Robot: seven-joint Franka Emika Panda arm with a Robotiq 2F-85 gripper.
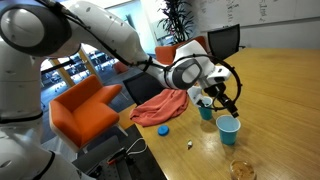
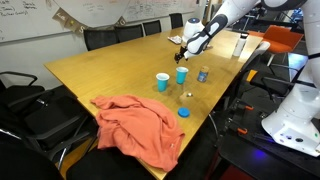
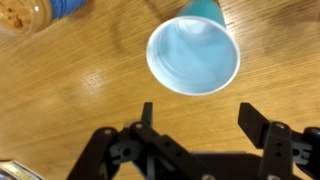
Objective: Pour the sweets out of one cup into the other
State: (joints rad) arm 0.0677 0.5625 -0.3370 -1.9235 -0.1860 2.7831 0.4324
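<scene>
While the Robotiq gripper (image 3: 198,125) hangs over the wooden table (image 3: 60,90), its two black fingers (image 3: 250,120) stand spread wide apart and grip nothing. In the wrist view a light blue cup (image 3: 193,58) sits upright just ahead of the fingertips, seen from above with its mouth open to the camera (the inside shows only pale blue). Its darker teal outer side shows right behind the mouth, at the top edge. In an exterior view two cups stand close together near the table edge, the gripper (image 1: 226,98) above and clear of both. A glass jar (image 3: 22,15) with tan contents sits at the wrist view's top left corner. In an exterior view a salmon cloth (image 2: 135,125) lies crumpled at the near table corner, with a small blue lid (image 2: 184,112) beside it.
</scene>
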